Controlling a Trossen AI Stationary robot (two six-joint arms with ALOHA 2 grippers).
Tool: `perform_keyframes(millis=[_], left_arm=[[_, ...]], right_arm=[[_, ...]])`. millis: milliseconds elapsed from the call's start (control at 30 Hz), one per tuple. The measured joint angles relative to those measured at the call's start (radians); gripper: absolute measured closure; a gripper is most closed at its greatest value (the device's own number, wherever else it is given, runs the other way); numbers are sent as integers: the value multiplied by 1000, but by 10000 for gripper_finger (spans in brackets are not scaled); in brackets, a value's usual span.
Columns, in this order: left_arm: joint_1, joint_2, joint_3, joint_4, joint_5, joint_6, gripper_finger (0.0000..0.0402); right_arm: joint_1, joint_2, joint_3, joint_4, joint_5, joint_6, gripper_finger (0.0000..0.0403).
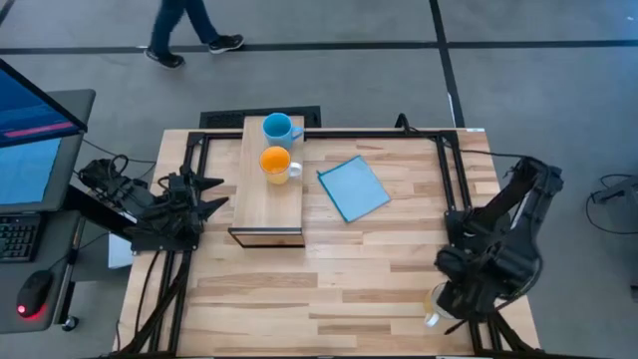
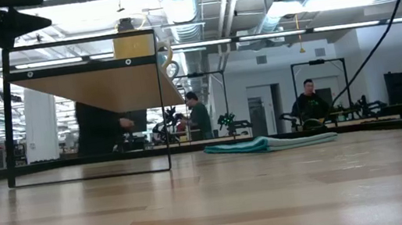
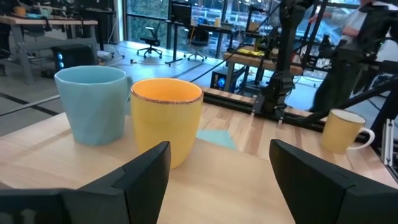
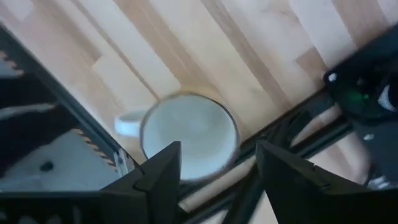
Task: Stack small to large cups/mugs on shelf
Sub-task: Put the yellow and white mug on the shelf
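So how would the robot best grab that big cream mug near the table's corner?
Probably from above, by the rim. The cream mug stands upright with its mouth open right under the right gripper, whose fingers are spread. One finger inside and one outside the wall, away from the handle, looks simplest.

Blue sheet (image 1: 353,187) flat on table (image 1: 349,289); person (image 1: 189,30) beyond
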Motion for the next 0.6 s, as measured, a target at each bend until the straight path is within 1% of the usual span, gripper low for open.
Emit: perform_keyframes(millis=[67, 133, 233, 300, 433, 533, 600], left_arm=[[0, 0, 0, -6, 0, -7, 136], [0, 0, 0, -6, 0, -9, 136], [0, 0, 0, -6, 0, -9, 136], [0, 0, 0, -7, 0, -9, 136], [0, 0, 0, -10, -1, -9, 136], [0, 0, 0, -10, -1, -4, 136], [0, 0, 0, -10, -2, 1, 136]], right_arm=[[-19, 31, 0, -11, -30, 38, 178], [-30, 56, 0, -22, -71, 40, 183], [-21, 84, -1, -18, -91, 36, 188], [-14, 95, 0, -29, -93, 41, 191], [11, 110, -3, -47, -90, 115, 199], [51, 87, -34, -48, -75, 218, 206], [85, 67, -55, -49, -34, 304, 211]])
